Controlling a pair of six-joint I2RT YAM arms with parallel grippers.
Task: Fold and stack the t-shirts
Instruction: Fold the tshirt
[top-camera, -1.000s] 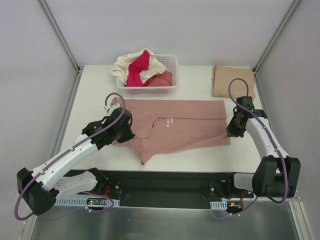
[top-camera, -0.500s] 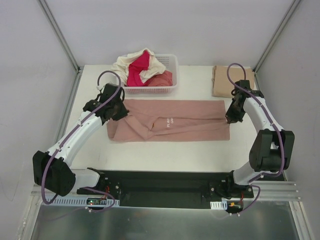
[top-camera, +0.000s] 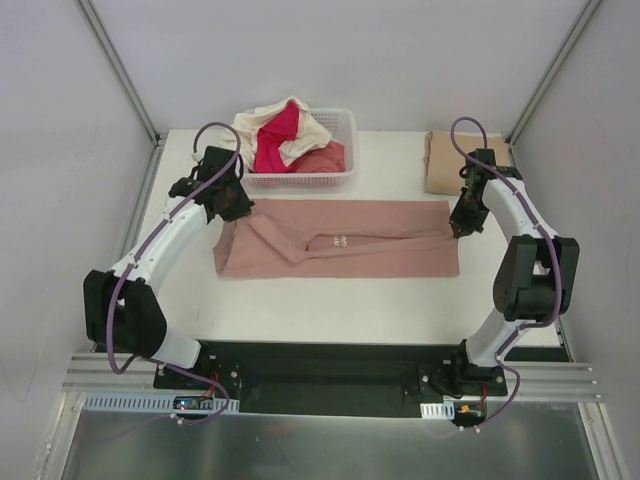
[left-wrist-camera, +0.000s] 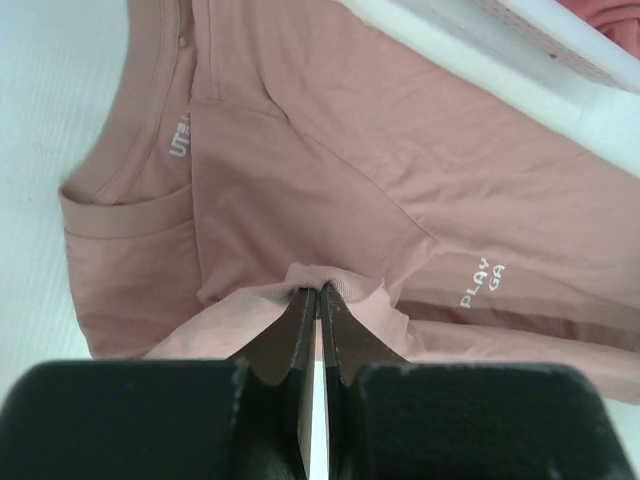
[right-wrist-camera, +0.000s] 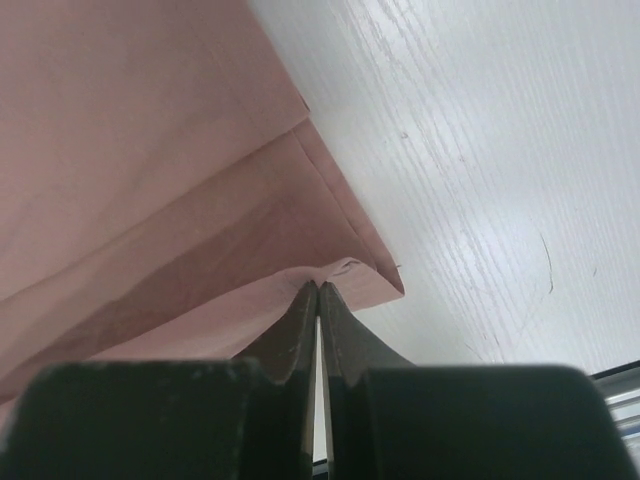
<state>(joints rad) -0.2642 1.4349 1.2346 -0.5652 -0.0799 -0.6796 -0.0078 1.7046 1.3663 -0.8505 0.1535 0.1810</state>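
Pincer on left (left-wrist-camera: 318, 292) and pincer on right (right-wrist-camera: 317, 287) clamped tight on dusty-pink t-shirt (top-camera: 380, 255) mid-frame, seemingly holding its fold taut.

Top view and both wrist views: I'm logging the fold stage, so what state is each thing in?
dusty-pink t-shirt: folded lengthwise into a band on the table, pinched at both ends
tan t-shirt: folded, flat at the far right corner
basket: upright, holding three shirts
cream t-shirt: crumpled, in basket
magenta t-shirt: crumpled, in basket
coral t-shirt: crumpled, in basket
left gripper: shut on the dusty-pink t-shirt
right gripper: shut on the dusty-pink t-shirt
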